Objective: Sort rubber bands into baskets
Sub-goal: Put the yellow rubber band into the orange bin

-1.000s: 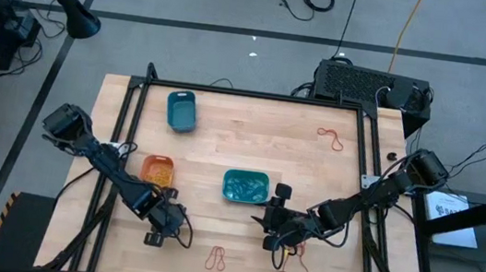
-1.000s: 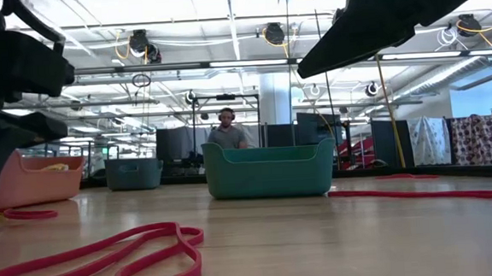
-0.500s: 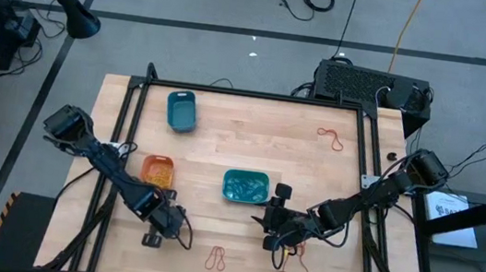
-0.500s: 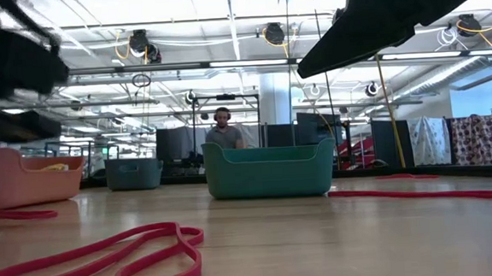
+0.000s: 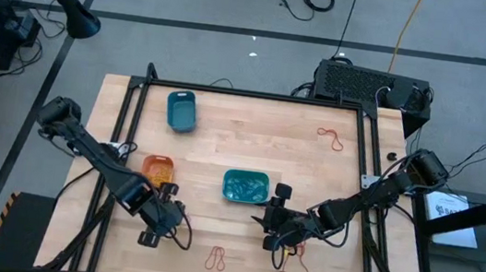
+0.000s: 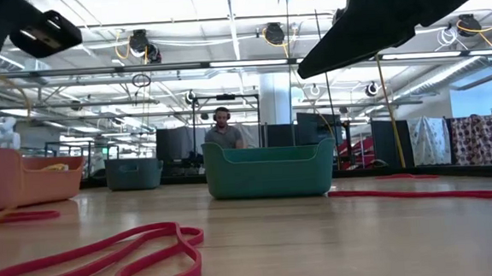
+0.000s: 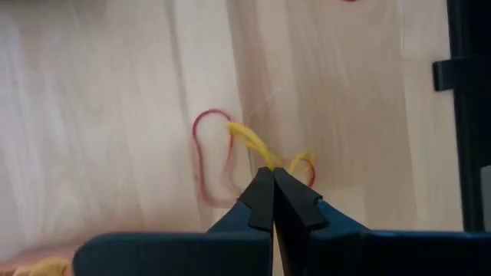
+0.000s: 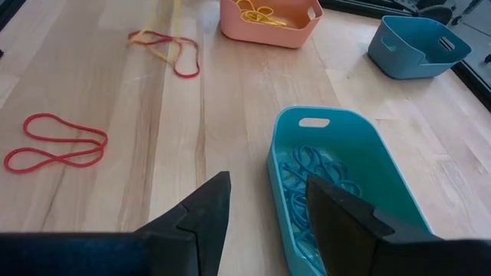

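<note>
My left gripper (image 5: 155, 233) hangs above the table's near left part, shut on a yellow rubber band (image 7: 247, 139). Under it a red rubber band (image 7: 205, 157) lies flat on the wood. My right gripper (image 5: 272, 229) stands open in the air at the near side of the teal basket (image 5: 245, 186), which holds blue-green bands. The orange basket (image 5: 157, 170) holds yellow bands; the blue basket (image 5: 181, 111) sits at the far left. More red bands lie at the near edge (image 5: 217, 259), by the right gripper (image 5: 297, 269) and far right (image 5: 330, 137). My left gripper pinches one end of the yellow band (image 7: 265, 162) between its two fingertips, coming from above and pointing steeply down. The band hangs below the fingers as a thin strand (image 6: 21, 126). Its lower end reaches down to the red band (image 8: 175, 55) on the table.
A black box (image 5: 370, 85) and cables stand beyond the table's far right corner. The teal basket stands in the table's middle (image 5: 252, 137). In the low view a person (image 6: 226, 132) sits far behind the table.
My left gripper has shut on the yellow band and risen straight up from the table. The band's held end has gone up with it and the band is drawn out into a long strand, its lower end staying at the table.
</note>
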Tool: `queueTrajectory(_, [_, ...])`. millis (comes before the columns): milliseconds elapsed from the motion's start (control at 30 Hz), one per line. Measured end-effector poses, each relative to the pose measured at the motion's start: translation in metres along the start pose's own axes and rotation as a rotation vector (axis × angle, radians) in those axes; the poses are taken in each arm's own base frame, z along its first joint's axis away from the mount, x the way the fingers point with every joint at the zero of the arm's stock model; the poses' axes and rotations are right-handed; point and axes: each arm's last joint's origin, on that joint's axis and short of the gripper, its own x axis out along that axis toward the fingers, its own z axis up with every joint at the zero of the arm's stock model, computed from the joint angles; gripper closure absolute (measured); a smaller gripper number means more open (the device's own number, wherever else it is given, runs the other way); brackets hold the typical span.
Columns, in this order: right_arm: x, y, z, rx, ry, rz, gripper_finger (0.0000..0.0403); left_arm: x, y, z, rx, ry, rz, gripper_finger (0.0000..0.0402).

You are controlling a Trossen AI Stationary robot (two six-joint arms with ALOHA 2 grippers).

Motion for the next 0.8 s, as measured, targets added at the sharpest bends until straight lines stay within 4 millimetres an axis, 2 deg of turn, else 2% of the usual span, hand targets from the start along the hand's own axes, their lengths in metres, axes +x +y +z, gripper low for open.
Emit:
queueTrajectory(267, [0.0, 0.0, 0.0, -0.017, 0.001, 0.0, 0.0238, -0.02, 0.01, -0.016, -0.061, 0.092, 0.093, 0.0399])
queueTrajectory(500, [0.0, 0.0, 0.0, -0.018, 0.001, 0.0, 0.0238, -0.072, 0.019, -0.021, -0.007, -0.034, 0.191, 0.04])
queueTrajectory(600, [0.0, 0.0, 0.0, -0.017, 0.0, 0.0, 0.0238, -0.093, 0.029, -0.033, -0.005, -0.07, 0.28, 0.04])
queueTrajectory(800, [0.0, 0.0, 0.0, -0.017, 0.0, 0.0, 0.0238, -0.119, 0.046, -0.058, -0.078, -0.105, 0.399, 0.04])
